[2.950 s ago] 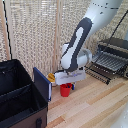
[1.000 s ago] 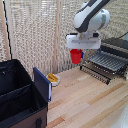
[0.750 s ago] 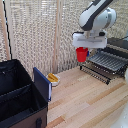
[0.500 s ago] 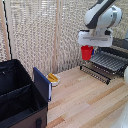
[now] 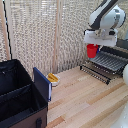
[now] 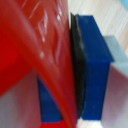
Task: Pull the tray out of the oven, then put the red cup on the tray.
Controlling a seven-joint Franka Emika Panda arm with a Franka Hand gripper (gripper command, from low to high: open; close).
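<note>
Red cup (image 5: 92, 50) hangs in the air, pinched in the gripper (image 5: 93, 46) of the white Panda arm (image 5: 106, 19), just above the near end of the tray (image 5: 103, 62). The tray itself is already drawn out of the oven (image 5: 121, 50), its thin dark bars lying flat over the wooden table (image 5: 85, 100), so the cup is being carried high enough to clear the rack's edge before it goes down. In the wrist view the cup's red wall (image 6: 35, 55) fills most of the frame, and a blue finger pad (image 6: 92, 65) with its black rubber face is pressed tight against it; that grip on the rim explains why the cup dangles below the hand rather than sitting inside it. A second ago the cup was further towards the exterior view's left and short of the tray, and three seconds back the arm was down low by the black fabric box (image 5: 20, 97), near the yellow item (image 5: 52, 78). Since then it has lifted and swung across, so I'd judge only the lowering and letting go remain.
</note>
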